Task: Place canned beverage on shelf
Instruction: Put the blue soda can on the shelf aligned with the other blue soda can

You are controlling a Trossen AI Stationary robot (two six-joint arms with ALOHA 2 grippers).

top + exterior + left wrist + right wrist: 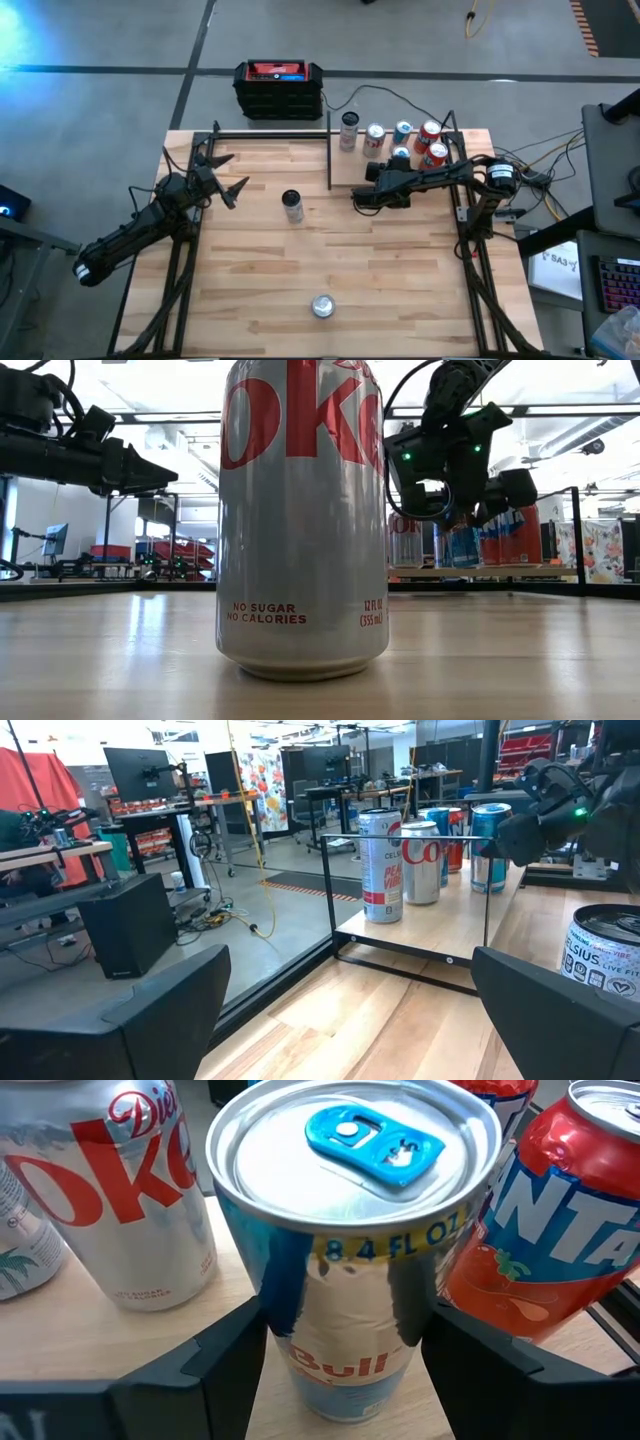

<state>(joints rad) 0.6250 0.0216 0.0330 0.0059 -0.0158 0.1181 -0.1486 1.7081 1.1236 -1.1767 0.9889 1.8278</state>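
Right wrist view: right gripper [345, 1345] jaws flank an upright Red Bull can [350, 1230], long axis vertical, blue tab upward, silver-blue body, on the shelf [345, 172] among other cans; left gripper [228, 176] waits, jaws apart

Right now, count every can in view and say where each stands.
8. Six on the shelf: tall silver can, Diet Coke can, blue can, two red cans, Red Bull can in the right gripper. Two on the tabletop: dark-topped can mid-table, silver can in front. Others may hide.
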